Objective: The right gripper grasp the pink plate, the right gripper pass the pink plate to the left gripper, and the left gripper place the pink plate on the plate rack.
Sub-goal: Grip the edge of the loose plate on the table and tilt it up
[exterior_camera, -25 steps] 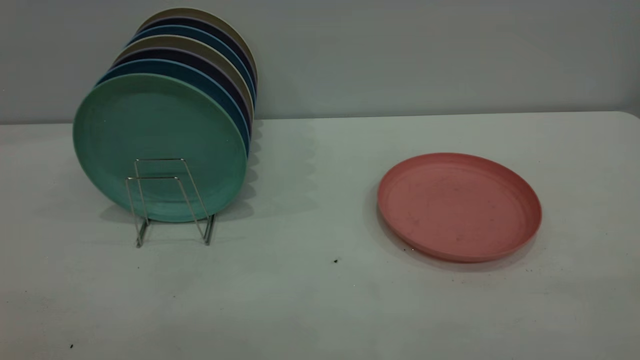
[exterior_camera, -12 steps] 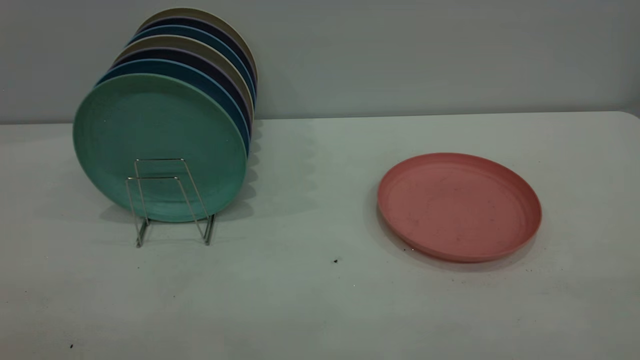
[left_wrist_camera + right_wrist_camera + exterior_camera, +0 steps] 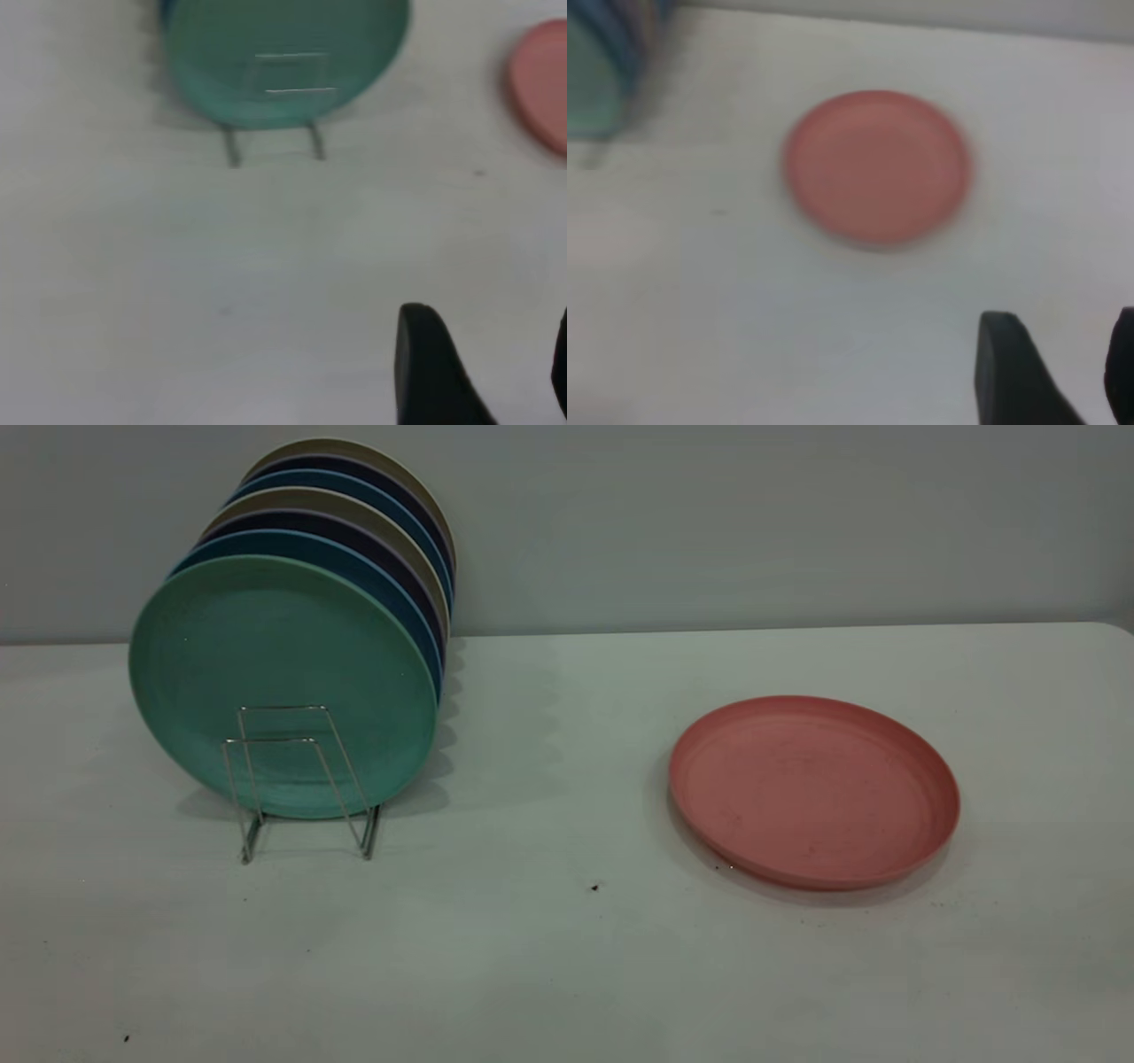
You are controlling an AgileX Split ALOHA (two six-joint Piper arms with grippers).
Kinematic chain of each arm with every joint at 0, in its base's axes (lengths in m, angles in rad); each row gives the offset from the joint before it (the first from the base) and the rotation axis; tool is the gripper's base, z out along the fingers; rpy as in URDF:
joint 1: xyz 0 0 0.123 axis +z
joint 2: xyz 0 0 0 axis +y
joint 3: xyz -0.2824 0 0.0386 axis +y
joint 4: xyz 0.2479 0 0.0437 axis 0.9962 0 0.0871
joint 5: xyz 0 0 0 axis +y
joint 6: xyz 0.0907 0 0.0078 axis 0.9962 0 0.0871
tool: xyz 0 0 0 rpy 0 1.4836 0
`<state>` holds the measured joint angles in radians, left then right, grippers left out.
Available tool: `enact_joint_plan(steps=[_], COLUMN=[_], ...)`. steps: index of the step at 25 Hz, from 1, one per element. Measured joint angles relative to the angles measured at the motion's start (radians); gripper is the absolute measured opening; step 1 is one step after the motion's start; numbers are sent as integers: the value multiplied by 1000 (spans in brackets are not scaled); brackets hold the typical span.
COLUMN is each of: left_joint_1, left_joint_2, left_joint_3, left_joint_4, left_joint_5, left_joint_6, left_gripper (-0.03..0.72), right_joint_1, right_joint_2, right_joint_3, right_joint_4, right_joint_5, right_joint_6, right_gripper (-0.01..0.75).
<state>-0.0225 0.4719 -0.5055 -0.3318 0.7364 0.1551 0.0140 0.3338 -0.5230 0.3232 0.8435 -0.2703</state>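
Observation:
The pink plate (image 3: 813,790) lies flat on the white table at the right. It also shows in the right wrist view (image 3: 877,166) and at the edge of the left wrist view (image 3: 545,84). The silver wire plate rack (image 3: 301,779) stands at the left with a teal-green plate (image 3: 283,682) in front; both show in the left wrist view, the rack (image 3: 292,80) across the green plate (image 3: 283,53). My left gripper (image 3: 485,329) is open and empty above bare table, away from the rack. My right gripper (image 3: 1060,329) is open and empty, some way short of the pink plate. Neither gripper shows in the exterior view.
Several more plates, blue, dark and beige (image 3: 354,522), stand upright behind the green one in the rack. A grey wall (image 3: 753,522) runs behind the table. Small dark specks (image 3: 594,887) lie on the tabletop between rack and pink plate.

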Motion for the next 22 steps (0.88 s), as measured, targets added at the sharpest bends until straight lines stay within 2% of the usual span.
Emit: enact_joint_plan(steps=[6,9,11,17,22], left_joint_1=[0,0,0,0,0], left_joint_2=[183,251,304,423,431], left_joint_3=[0,0,0,0,0], left_joint_4=[-293,-418,-481,-510,-510], left_joint_5=[-53,-69,-84,-103,-105], left_joint_6=[247,355,403,427,428], left_gripper=[359,359,359,364,364], right_joint_1=[0,0,0,-22,-132], right_joint_2=[407,623,745,1073,1321], right_joint_3=[0,-7,-25,-149,-265], right_joint_4=[472,651,727,791,795], right_joint_5=[-112,-168,-199,-230,-223], right_joint_6=[-434,-635,-709,-783,-799], right_gripper=[279,279,279,279,279])
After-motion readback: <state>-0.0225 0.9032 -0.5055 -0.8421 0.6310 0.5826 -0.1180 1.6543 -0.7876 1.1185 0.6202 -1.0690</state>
